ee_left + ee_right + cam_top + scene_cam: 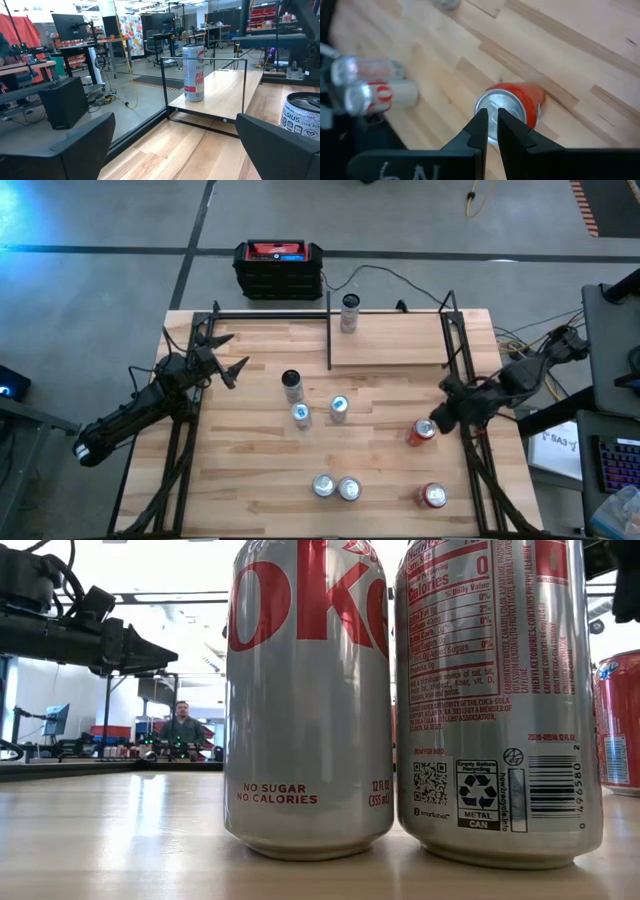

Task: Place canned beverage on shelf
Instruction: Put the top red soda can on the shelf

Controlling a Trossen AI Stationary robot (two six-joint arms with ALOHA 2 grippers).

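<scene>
The shelf (395, 340), a small light wood board edged with thin black rods, sits at the table's far side. One tall silver and red can (349, 312) (193, 72) stands upright on its far left corner. A red can (420, 430) (512, 107) stands upright on the table near the right edge. My right gripper (438, 422) (492, 117) is shut and slants down just above that can's top; I see no touch. My left gripper (225, 358) (175, 150) waits open and level over the table's far left, facing the shelf.
Several more cans stand on the table: a tall white one (291, 385) with a black top, two small ones (301, 415) (339, 408), a silver pair near the front (336, 487) (308, 700), and a red one (433, 496). A black and red box (279, 267) sits behind the table.
</scene>
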